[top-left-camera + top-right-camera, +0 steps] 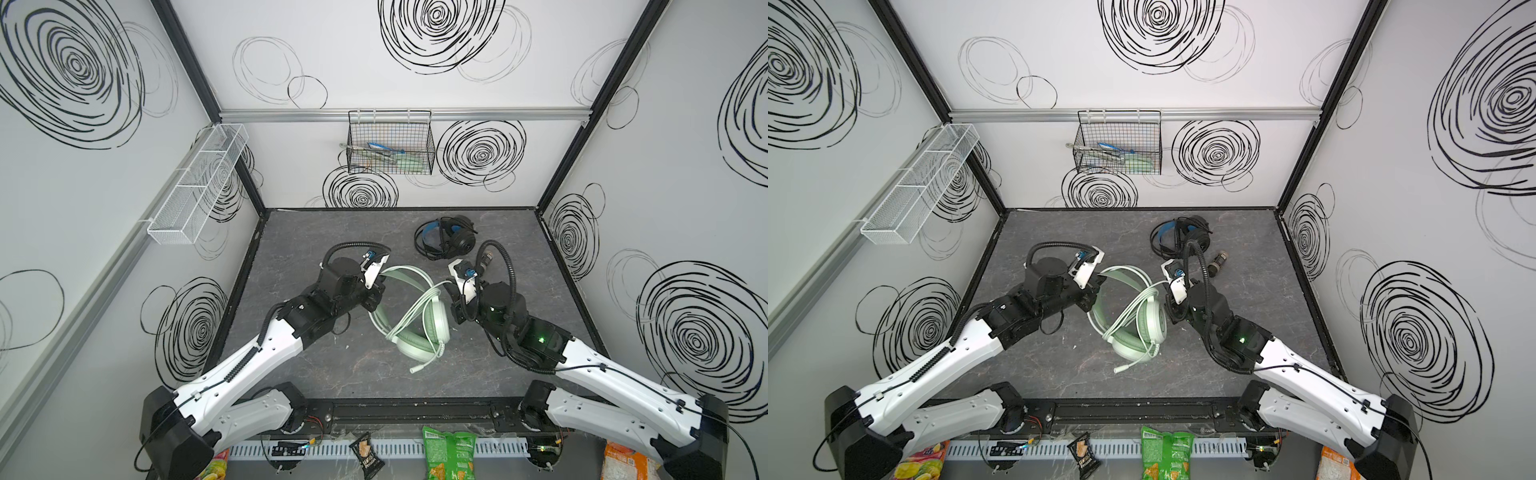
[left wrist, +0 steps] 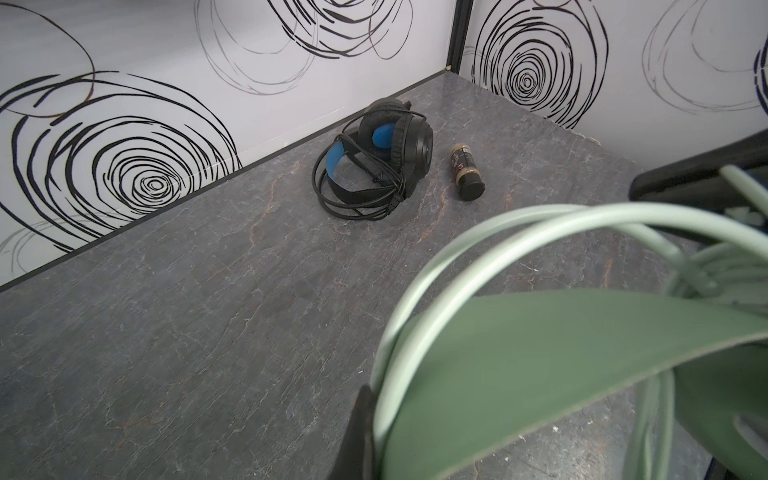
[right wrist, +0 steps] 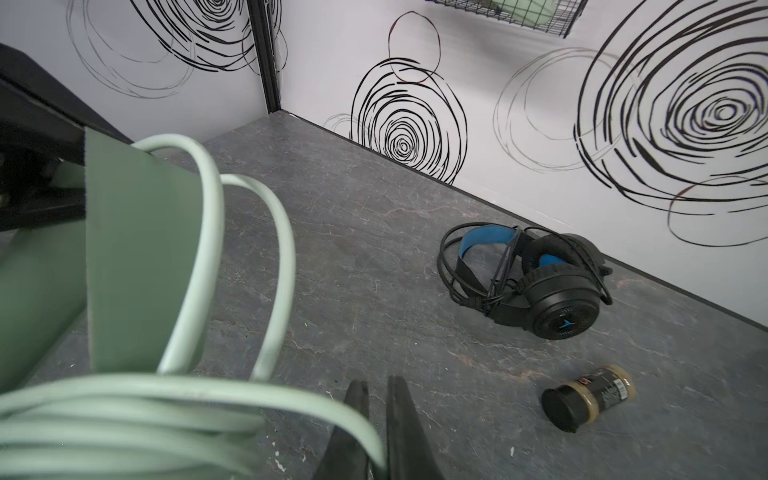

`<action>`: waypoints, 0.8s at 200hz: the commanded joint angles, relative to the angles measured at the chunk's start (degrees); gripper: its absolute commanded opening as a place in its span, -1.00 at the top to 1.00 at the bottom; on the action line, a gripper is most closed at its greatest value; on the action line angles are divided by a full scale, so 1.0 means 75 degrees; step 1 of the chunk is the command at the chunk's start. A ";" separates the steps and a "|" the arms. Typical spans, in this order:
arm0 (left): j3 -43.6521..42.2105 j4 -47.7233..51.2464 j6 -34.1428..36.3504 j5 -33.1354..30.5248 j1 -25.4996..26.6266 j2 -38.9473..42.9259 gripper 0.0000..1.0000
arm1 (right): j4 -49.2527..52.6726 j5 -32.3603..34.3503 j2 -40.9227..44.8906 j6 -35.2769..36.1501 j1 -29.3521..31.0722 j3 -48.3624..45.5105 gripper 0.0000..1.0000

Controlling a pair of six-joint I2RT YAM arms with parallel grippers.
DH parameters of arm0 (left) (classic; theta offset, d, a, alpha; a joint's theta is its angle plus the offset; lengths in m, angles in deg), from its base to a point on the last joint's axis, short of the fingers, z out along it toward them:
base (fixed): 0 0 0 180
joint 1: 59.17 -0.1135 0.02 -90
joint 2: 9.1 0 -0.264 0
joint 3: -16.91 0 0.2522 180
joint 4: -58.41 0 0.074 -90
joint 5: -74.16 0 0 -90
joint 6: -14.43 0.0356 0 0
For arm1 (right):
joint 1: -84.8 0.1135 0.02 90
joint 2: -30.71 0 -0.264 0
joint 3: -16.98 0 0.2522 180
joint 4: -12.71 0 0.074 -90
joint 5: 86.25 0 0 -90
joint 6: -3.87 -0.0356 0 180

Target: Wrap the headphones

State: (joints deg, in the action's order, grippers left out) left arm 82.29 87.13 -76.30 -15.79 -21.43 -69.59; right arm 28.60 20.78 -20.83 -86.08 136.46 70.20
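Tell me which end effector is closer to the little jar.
Right. The right end effector sits left of the jar, slightly nearer the robot; the left end effector is farther left, beyond the green headset.

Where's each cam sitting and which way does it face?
Top views: high over the front edge, looking down at the table; both arms show.
Left wrist: behind left gripper, facing back-right corner; one finger shows.
Right wrist: behind right gripper, facing back wall; both fingers show.
Shared: both wrists see mint headphones, black headphones, jar.

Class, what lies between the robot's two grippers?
The mint-green headphones, with their looped cable, between left gripper and right gripper, in both top views.
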 commanded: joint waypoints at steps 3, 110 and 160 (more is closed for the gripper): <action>0.0294 -0.0288 -0.0361 0.0172 -0.0086 -0.0006 1.00 | -0.1162 -0.0362 -0.0111 -0.0230 -0.0100 -0.0316 0.77; 0.0741 0.0390 -0.0359 -0.0616 -0.0188 -0.0589 1.00 | -0.1983 -0.1047 -0.0751 -0.0286 -0.0711 -0.0902 -0.02; 0.1001 0.0732 -0.0359 -0.0736 -0.0519 -0.0874 1.00 | -0.1775 -0.1231 -0.0803 -0.0747 -0.1421 -0.0967 -0.41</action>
State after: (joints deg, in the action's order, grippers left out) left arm 86.42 95.00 -76.30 -21.47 -23.60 -75.69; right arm 16.43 12.24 -27.20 -88.72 128.22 63.43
